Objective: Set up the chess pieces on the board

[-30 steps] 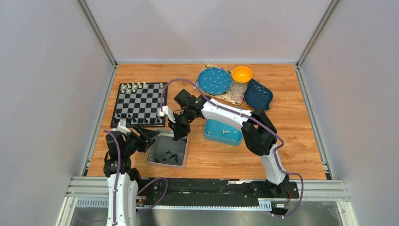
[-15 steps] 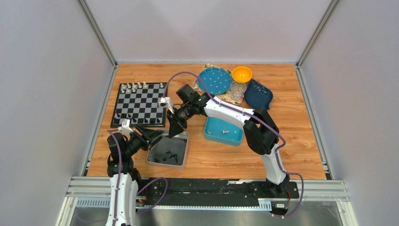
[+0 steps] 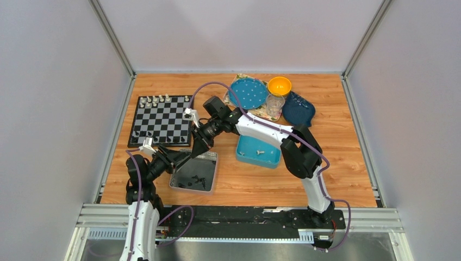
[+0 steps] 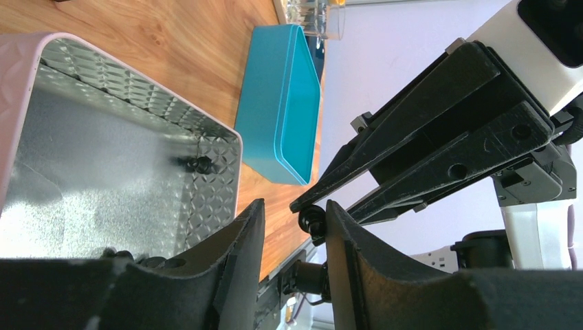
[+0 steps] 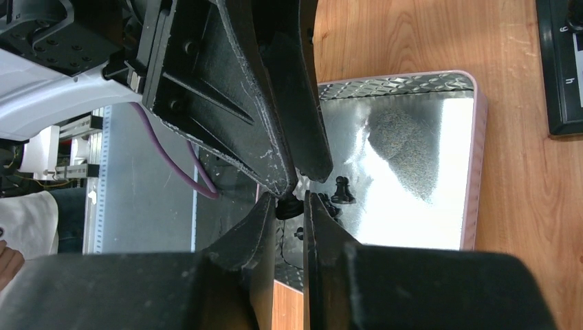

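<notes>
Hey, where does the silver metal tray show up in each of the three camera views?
Top external: the silver tray sits front left, just nearer than the board.
Left wrist: it fills the left half.
Right wrist: it lies right of centre.
Shared landmark: the loose black pieces lying inside it.

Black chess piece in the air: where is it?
Top view, left of centre: the small black chess piece is pinched in the right end effector over the silver metal tray's far edge.
</notes>
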Controlling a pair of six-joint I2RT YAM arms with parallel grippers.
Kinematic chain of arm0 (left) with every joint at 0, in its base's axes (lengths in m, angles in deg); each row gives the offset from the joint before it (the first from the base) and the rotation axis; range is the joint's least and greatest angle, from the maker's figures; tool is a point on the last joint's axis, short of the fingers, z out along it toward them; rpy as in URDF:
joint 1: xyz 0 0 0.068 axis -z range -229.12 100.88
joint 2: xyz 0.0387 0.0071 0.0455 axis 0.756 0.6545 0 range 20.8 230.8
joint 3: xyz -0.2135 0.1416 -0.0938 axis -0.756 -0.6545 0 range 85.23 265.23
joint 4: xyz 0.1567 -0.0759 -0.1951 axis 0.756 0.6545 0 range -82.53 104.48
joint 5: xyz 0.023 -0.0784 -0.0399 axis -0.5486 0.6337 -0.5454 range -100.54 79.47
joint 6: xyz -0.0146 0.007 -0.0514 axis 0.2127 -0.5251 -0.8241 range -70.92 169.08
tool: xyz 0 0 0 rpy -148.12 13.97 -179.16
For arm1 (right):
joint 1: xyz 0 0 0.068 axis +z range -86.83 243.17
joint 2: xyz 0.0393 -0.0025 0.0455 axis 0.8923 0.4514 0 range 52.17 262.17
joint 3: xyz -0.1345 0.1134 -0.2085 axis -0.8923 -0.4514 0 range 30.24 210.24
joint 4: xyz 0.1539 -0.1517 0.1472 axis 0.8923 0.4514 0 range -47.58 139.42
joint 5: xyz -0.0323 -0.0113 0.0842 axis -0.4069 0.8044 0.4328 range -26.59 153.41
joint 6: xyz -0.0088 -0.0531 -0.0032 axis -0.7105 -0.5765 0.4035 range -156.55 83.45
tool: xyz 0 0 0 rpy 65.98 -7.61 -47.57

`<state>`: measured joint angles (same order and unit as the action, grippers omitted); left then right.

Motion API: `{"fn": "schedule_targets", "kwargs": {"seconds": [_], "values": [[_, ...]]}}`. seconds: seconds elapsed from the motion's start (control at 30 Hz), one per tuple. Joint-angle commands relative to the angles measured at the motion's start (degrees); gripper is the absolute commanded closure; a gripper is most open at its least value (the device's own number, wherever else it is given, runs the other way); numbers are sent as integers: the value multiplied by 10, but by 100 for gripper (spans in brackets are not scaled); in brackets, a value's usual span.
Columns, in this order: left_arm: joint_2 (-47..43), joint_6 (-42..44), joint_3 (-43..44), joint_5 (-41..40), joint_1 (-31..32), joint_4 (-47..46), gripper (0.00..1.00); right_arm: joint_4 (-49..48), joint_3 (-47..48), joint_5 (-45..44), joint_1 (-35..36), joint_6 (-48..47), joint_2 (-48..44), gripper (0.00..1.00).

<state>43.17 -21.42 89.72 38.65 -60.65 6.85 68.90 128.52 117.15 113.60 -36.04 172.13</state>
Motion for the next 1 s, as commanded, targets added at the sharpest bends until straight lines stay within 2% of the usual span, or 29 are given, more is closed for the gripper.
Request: {"fn": "schedule_targets", "kwargs": {"seconds": [0.0,0.23,0.37,0.5,0.57,0.6,0.63,0.7,0.73,0.83,0.97], "values": [[4,-15,-5,3,5,-34,57,-36,-2,2,0,33,9,96],[7,-22,-9,3,5,-45,66,-47,-6,-8,-3,49,12,96],[11,-24,-9,4,6,-51,77,-49,-8,-10,-4,55,12,96],[16,-19,-9,3,6,-52,93,-52,-11,-10,-4,58,12,91],[18,-4,-3,0,7,-42,96,-52,-12,-13,-3,57,12,79],[21,6,2,-3,6,-19,98,-52,-14,-15,-4,56,8,74],[22,19,16,-12,6,-1,98,-52,-18,-18,-4,55,5,64],[33,65,36,-26,6,59,99,-46,-20,-25,-7,48,-5,54],[38,82,59,-38,7,79,99,-42,-22,-27,-9,32,-9,45],[71,155,118,-76,6,163,100,-13,-21,-29,-19,-2,-24,38],[135,258,210,-128,7,264,100,27,-17,-17,-43,-61,-49,35]]}}
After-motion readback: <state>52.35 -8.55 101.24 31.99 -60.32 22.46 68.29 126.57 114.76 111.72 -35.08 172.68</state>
